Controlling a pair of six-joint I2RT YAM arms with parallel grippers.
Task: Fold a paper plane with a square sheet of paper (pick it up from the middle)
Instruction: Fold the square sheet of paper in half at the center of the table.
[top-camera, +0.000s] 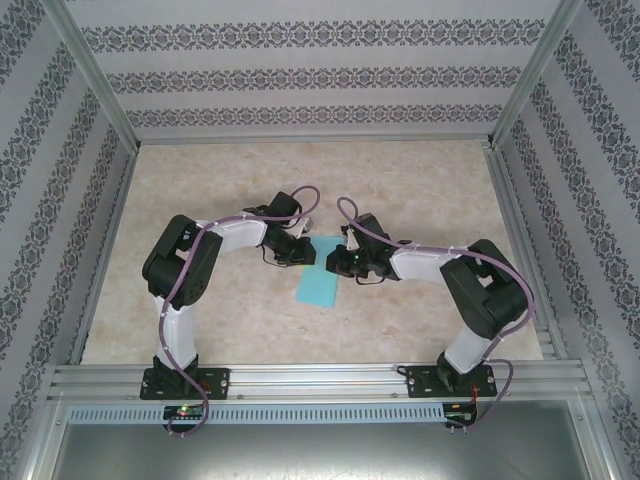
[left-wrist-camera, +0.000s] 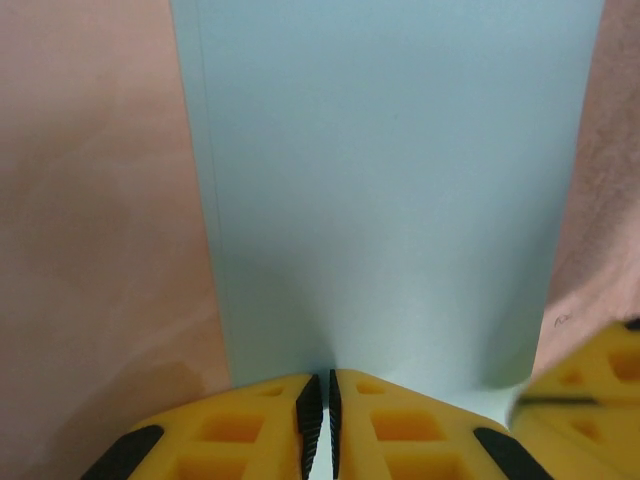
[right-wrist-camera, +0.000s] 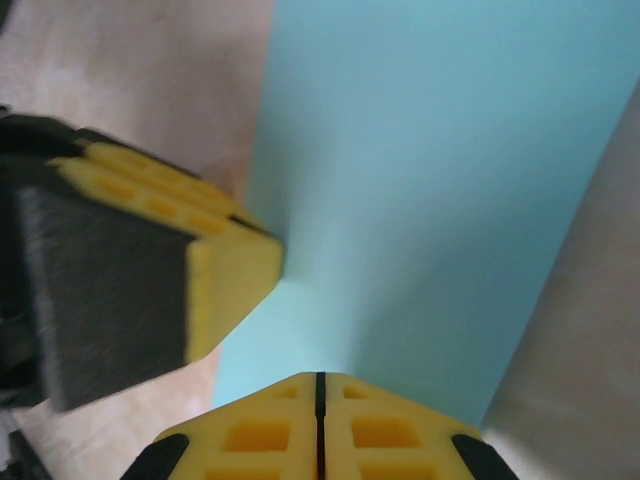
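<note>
Where the two arms meet at the middle of the table (top-camera: 200, 200), the turquoise sheet of paper (top-camera: 322, 278) shows as a narrow rectangle, its long side running toward the bases. Near its left long edge the left claw (left-wrist-camera: 321, 385) is clamped on the paper, pads nearly touching. Just beside it, the right claw (right-wrist-camera: 320, 380) has its fingers pressed together toward the opposite edge, above the paper and not pinching it.

Bare tabletop inside a papered booth

A beige, marble-patterned tabletop (top-camera: 400, 190) sits between walls (top-camera: 300, 80) papered in pale stripes with dark ornamental bands. Silvery metal posts (top-camera: 95, 75) slant up at the corners. Along the near edge runs a ribbed metal rail (top-camera: 320, 380), with a slotted strip (top-camera: 320, 412) just below it.
</note>
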